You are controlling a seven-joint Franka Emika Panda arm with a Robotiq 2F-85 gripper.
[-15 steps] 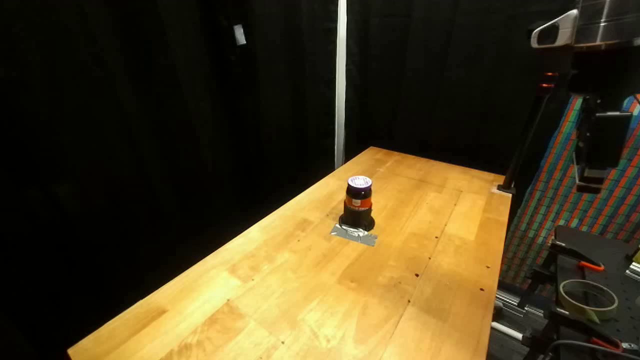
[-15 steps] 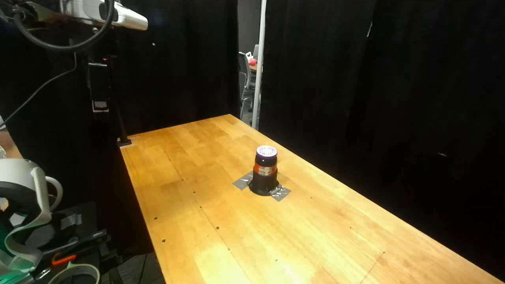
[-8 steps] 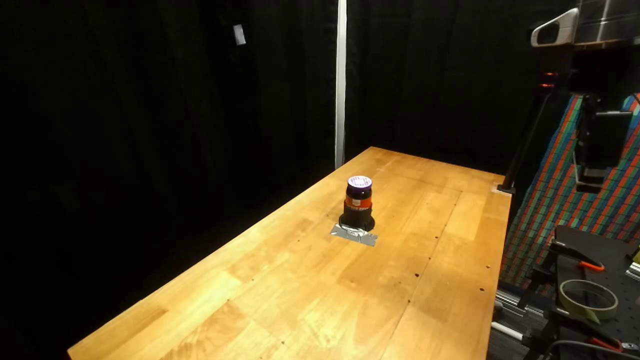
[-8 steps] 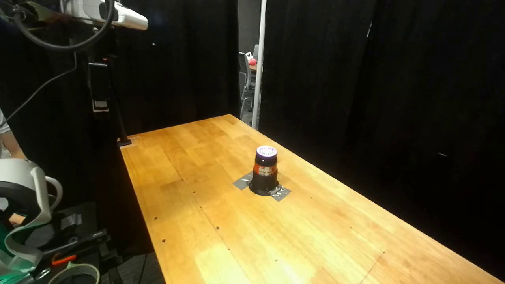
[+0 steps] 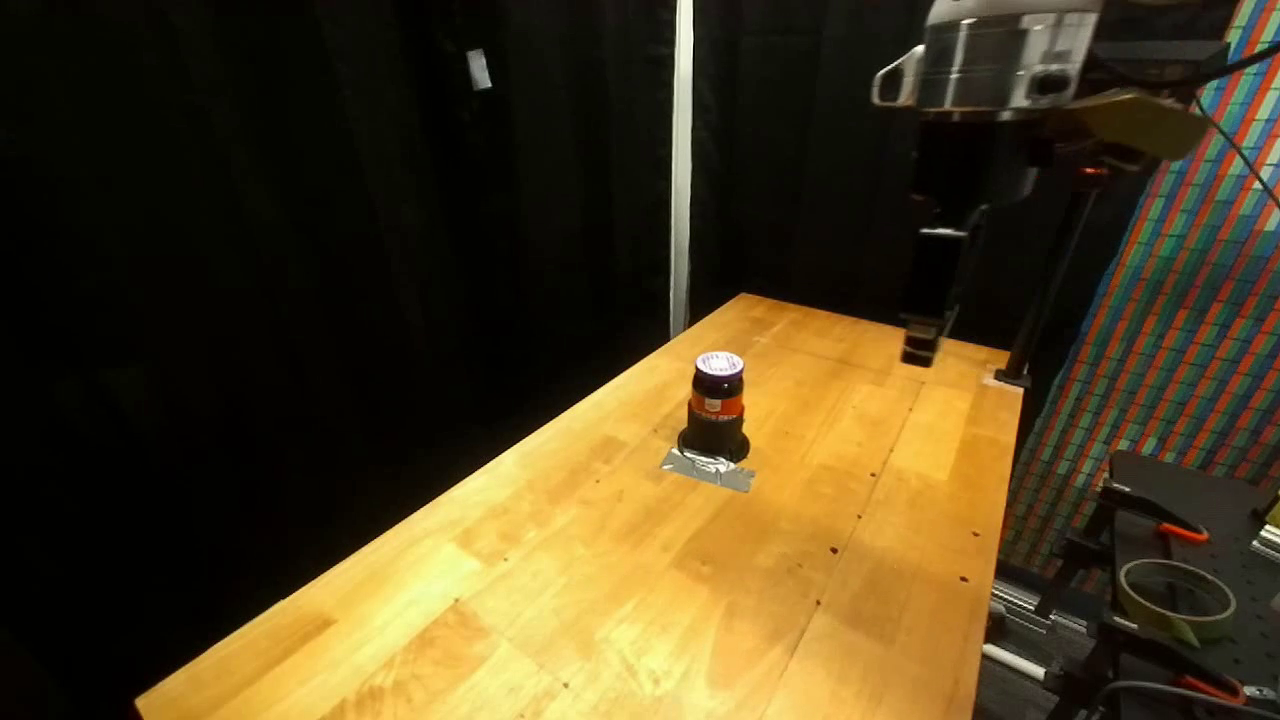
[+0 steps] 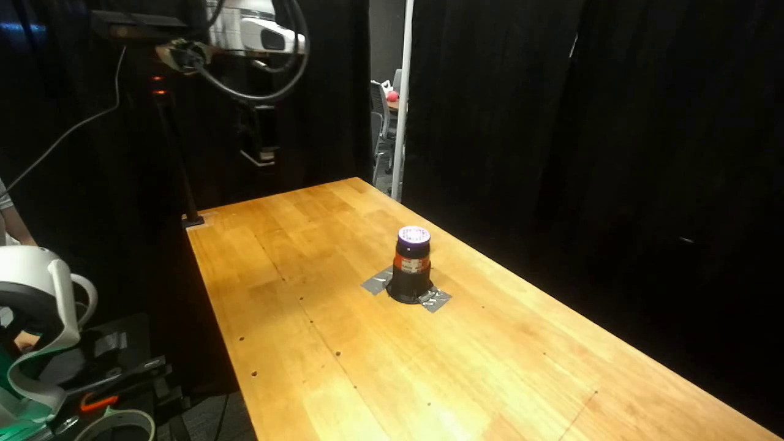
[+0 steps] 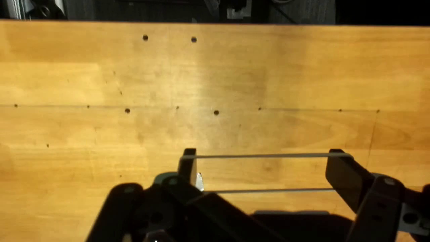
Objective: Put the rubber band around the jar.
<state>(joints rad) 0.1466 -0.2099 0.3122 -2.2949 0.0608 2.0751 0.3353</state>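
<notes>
the gripper at the end of a robot arm, held in the air above a wooden table and pointing downward; its fingers are spread wide, and the rubber band is stretched around both of them. in the wrist view the band bridges the gap between the fingertips as two pale, nearly parallel strands — one crossing the finger ends, the other lower in that view, its ends hidden. a small pale patch shows just beside the inner face of a finger; what it belongs to cannot be told. past the fingers lies the table top, marked with small dark holes. the jar, in both exterior views, is lower than the gripper and well apart from it, standing upright with a pale printed lid, a purple rim and an orange label on a dark body. about its lower part is a black base, fixed to the table with strips of grey tape. a black post rises from the table's corner, near the gripper in an exterior view, and dark curtains hang behind. below the gripper's level, off the table's side, a roll of tape lies on a black board.
</notes>
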